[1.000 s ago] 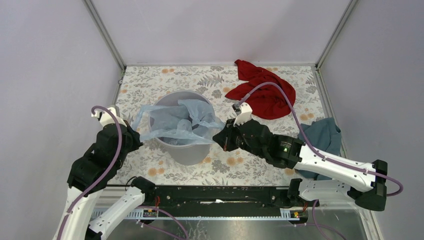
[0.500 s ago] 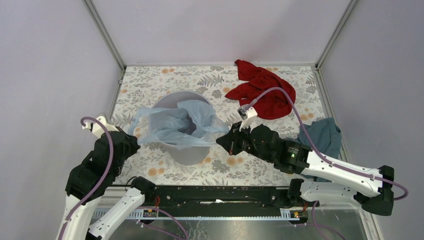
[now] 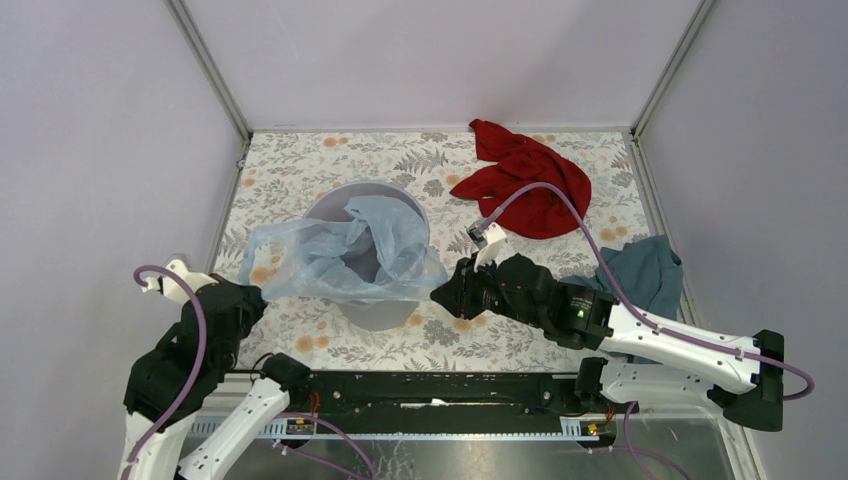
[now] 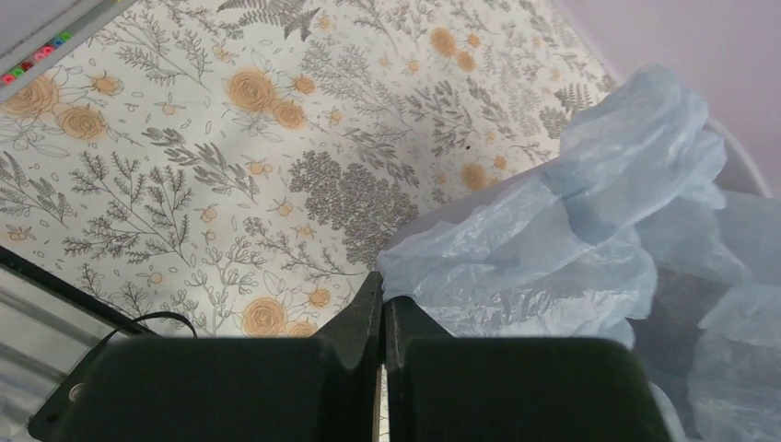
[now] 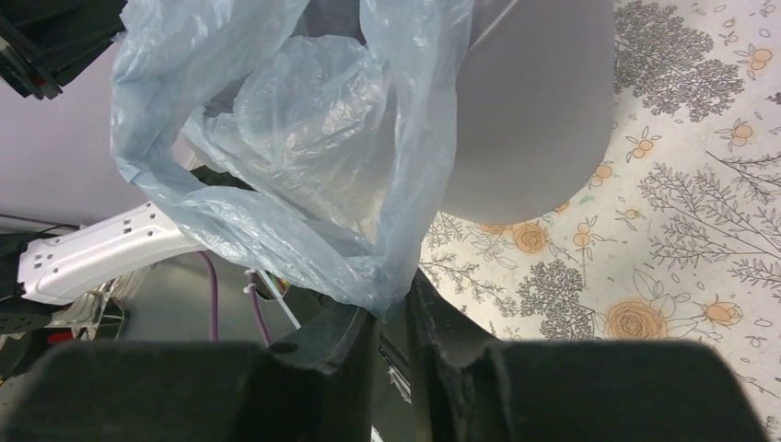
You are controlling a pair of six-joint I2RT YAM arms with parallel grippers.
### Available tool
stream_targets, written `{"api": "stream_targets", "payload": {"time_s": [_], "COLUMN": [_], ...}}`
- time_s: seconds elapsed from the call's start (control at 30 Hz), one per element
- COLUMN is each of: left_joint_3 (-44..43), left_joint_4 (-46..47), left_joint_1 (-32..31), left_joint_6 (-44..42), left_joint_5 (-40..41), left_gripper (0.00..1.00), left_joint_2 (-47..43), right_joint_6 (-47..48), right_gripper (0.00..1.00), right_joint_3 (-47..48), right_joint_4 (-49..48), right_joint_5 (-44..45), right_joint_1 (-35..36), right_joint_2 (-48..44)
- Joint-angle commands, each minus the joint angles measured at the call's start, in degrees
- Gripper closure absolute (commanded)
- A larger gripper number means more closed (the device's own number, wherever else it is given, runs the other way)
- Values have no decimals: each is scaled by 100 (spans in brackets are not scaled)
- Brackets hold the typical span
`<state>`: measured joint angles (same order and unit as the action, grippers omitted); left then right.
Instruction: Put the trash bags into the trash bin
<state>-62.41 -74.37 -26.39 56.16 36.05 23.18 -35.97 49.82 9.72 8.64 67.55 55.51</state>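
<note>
Trash bag (image 3: 335, 262) lies spread over the mouth of the trash bin (image 3: 388, 314) at centre of the overhead frame. It is stretched sideways, apparently to hold its opening wide over the rim. Left gripper (image 4: 382, 304), lower left, is clenched on the bag's left corner. Right gripper (image 5: 392, 318), right of the bin, shows jaws slightly parted with the bag corner in the gap; its grip appears slack.

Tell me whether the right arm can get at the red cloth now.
Probably yes. The red cloth lies beyond the right gripper, with nothing between them. But a corner of the bag sits between its jaws, so it should drop that first.
</note>
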Motion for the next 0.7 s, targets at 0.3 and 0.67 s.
{"api": "stream_targets", "payload": {"time_s": [0.3,0.67], "left_joint_3": [866,350], "left_joint_4": [1574,939], "left_joint_1": [20,21], "left_joint_6": [-481,-434], "left_joint_5": [-384,-835], "left_gripper": [90,35], "left_joint_2": [1002,1053], "right_joint_6": [1101,2187], "right_gripper": [100,18], "right_joint_3": [-284,1126], "right_joint_4": [-927,1603], "right_joint_5": [1733,648], "right_joint_1": [-5,-5], "right_joint_2": [321,169]}}
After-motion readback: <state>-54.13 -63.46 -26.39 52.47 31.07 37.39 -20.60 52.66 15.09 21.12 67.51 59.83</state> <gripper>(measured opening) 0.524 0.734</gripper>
